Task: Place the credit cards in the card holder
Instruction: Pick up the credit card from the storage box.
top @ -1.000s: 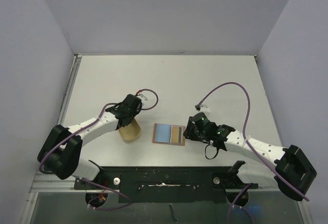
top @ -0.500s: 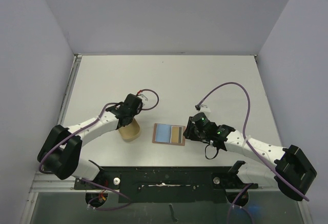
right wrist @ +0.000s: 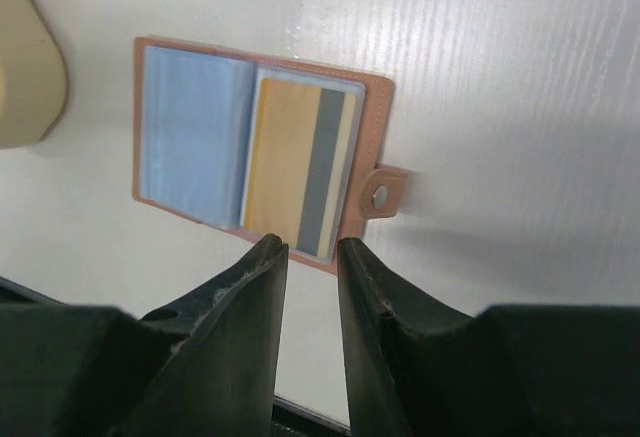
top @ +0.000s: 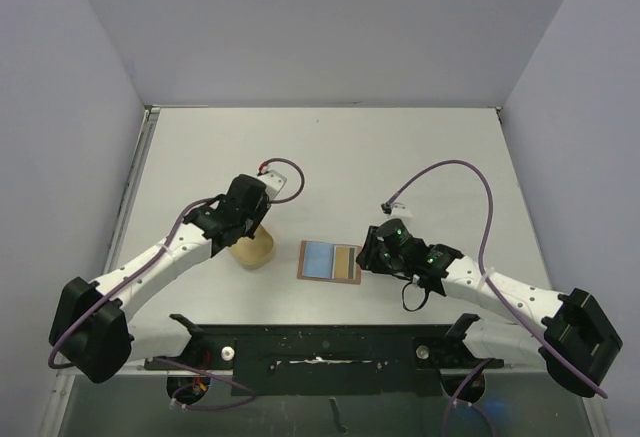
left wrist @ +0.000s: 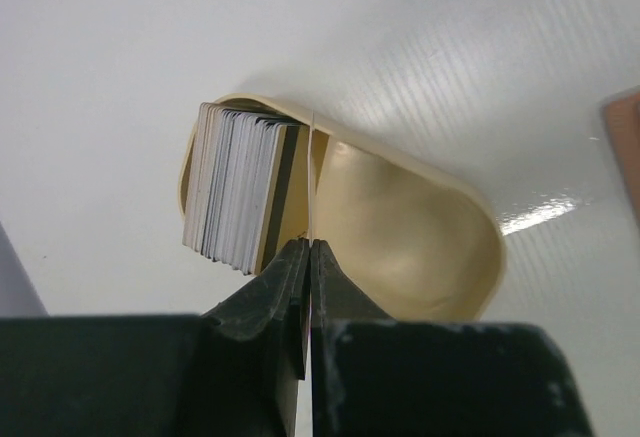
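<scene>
The card holder [top: 331, 261] lies open on the table, reddish-brown with a small snap tab [right wrist: 383, 195]. It holds a light blue card [right wrist: 192, 137] and a gold card with a dark stripe [right wrist: 300, 167]. A stack of grey-white credit cards [left wrist: 235, 187] stands on edge in the pale tan case [left wrist: 420, 227]. My left gripper [left wrist: 310, 247] is shut on one thin card [left wrist: 312, 177], seen edge-on beside the stack. My right gripper [right wrist: 312, 247] hovers open at the holder's right edge, with nothing between its fingers.
The pale tan case [top: 253, 251] sits left of the holder, under my left wrist. Purple cables loop off both arms. A white wall edge runs along the table's left side. The black mounting rail [top: 320, 342] spans the near edge.
My left jaws have closed onto a single card at the case, and the left arm has swung, its wrist shifting slightly up and back. The right arm has not moved.
</scene>
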Tool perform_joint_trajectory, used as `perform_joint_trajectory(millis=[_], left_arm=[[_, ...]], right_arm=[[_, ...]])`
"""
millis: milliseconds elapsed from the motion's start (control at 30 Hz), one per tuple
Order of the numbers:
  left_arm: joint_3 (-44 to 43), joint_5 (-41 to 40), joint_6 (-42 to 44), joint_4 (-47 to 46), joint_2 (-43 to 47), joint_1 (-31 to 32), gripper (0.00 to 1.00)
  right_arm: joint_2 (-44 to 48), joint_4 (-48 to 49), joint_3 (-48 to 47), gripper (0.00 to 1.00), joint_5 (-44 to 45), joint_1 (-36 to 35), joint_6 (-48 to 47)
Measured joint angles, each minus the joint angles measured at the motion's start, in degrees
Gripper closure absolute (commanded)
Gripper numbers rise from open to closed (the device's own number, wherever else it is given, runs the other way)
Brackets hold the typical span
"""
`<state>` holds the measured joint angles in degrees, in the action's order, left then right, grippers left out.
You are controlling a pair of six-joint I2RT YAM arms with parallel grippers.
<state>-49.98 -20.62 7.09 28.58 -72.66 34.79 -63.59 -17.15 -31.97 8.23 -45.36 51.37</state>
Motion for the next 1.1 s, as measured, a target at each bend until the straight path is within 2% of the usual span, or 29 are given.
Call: perform_joint_trajectory(millis=[300,600,767,1100], left_arm=[[-0.63,14.38,-9.40,-1.68,8.22,0.00,1.00],[4.20,27.54,-25.81,-14.08,17.25,0.00,1.00],[5.70,35.15,-34.69,-19.69,17.38,0.00,1.00],[12.74,47.67,-52.65,-39.58,16.90,0.00,1.00]], right_arm=[[6.25,3.69,-0.44,0.67,-3.58,0.00,-1.33],[12.17,14.32,-0.85,0.62,-9.68,0.00,-1.40],[13.46,19.61,-1.97,0.58,-12.37,0.07,-1.01],[13.46,26.34,-2.45,0.55,-16.00,2.16,2.36]])
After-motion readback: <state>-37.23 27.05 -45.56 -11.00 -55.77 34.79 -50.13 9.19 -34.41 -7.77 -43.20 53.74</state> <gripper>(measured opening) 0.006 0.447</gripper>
